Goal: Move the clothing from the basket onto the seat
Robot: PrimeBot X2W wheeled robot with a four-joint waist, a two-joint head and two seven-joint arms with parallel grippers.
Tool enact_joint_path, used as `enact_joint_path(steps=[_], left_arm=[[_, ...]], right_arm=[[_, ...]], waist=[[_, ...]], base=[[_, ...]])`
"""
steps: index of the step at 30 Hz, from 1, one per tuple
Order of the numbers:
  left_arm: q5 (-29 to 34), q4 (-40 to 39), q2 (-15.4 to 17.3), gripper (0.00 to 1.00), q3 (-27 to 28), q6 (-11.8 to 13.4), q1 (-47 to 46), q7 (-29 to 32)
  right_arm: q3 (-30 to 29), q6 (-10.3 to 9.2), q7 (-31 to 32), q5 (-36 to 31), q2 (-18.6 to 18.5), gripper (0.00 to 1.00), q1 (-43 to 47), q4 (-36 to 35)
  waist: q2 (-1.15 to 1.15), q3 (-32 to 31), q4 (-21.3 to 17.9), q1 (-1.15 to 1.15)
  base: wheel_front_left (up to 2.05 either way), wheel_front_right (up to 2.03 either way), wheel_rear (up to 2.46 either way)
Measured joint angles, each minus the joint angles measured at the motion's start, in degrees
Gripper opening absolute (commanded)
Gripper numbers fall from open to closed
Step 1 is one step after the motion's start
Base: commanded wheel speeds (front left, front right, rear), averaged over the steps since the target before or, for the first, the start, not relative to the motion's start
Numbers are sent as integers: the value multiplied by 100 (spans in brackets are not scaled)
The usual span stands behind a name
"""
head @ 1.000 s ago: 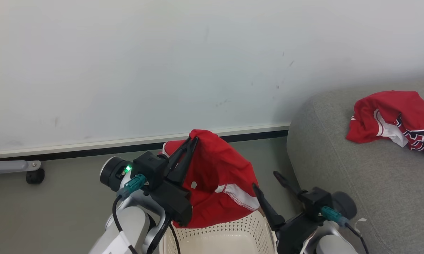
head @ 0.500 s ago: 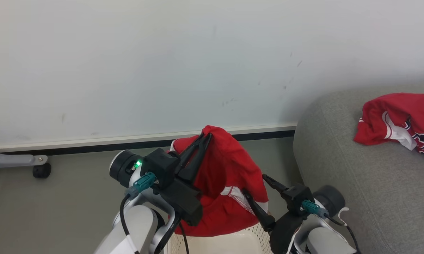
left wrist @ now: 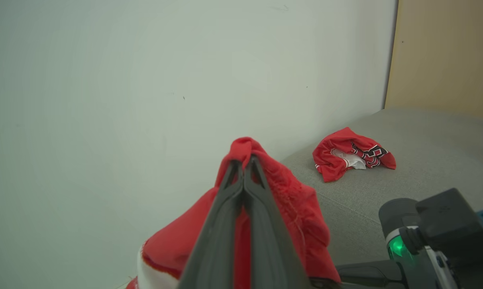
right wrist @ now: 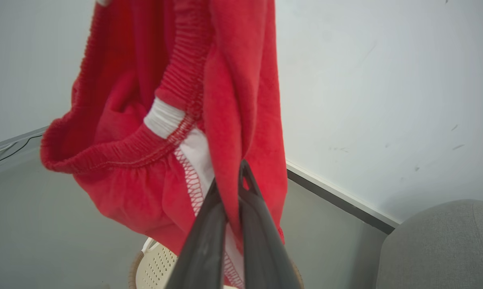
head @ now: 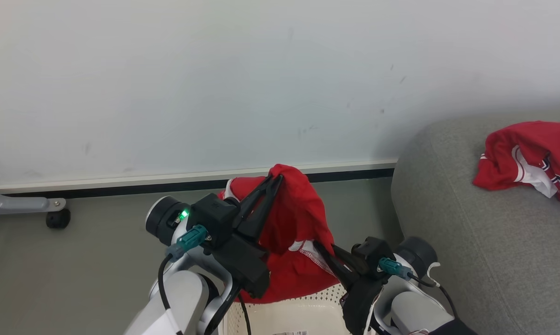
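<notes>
A red garment of the clothing hangs above the cream perforated basket. My left gripper is shut on its top fold, which bunches over the fingertips in the left wrist view. My right gripper is shut on the garment's lower right edge by the white trim; in the right wrist view the fabric is pinched between the fingers. A second red garment with white and dark print lies on the grey seat.
A white wall with a dark baseboard runs behind the basket. A grey caster leg stands on the floor at the left. The seat's rounded edge lies just right of my right arm. A beige panel stands beyond the seat.
My right gripper moved left to the hanging garment and closed on its lower right edge. The head view shifted slightly. The left gripper kept its hold.
</notes>
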Motion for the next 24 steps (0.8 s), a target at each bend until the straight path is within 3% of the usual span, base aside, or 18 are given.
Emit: enact_joint_path(steps=[10, 11, 12, 13, 14, 24], left_arm=[[-197, 42, 64, 3, 203, 145, 284, 47], [-207, 45, 71, 40, 223, 152, 322, 45], [-212, 60, 81, 53, 233, 165, 361, 41], [-223, 68, 85, 96, 244, 194, 393, 40], [-241, 74, 86, 100, 258, 194, 435, 30], [-293, 88, 164, 100, 320, 219, 757, -111]], right_arm=[[-167, 0, -97, 399, -66, 0, -125, 36], [-213, 0, -100, 428, -103, 0, -141, 33], [-272, 0, -102, 444, -151, 0, -171, 21], [-334, 0, -107, 475, -192, 0, -207, 1], [-407, 0, -131, 501, -234, 0, -232, -23], [-927, -34, -146, 625, -677, 0, -392, -398]], waist=[[0, 39, -239, 0], [0, 42, -270, 0], [0, 45, -303, 0], [0, 48, -335, 0], [0, 50, -369, 0], [0, 63, -723, 0]], base=[[0, 0, 0], [0, 0, 0], [0, 0, 0], [0, 0, 0], [0, 0, 0], [0, 0, 0]])
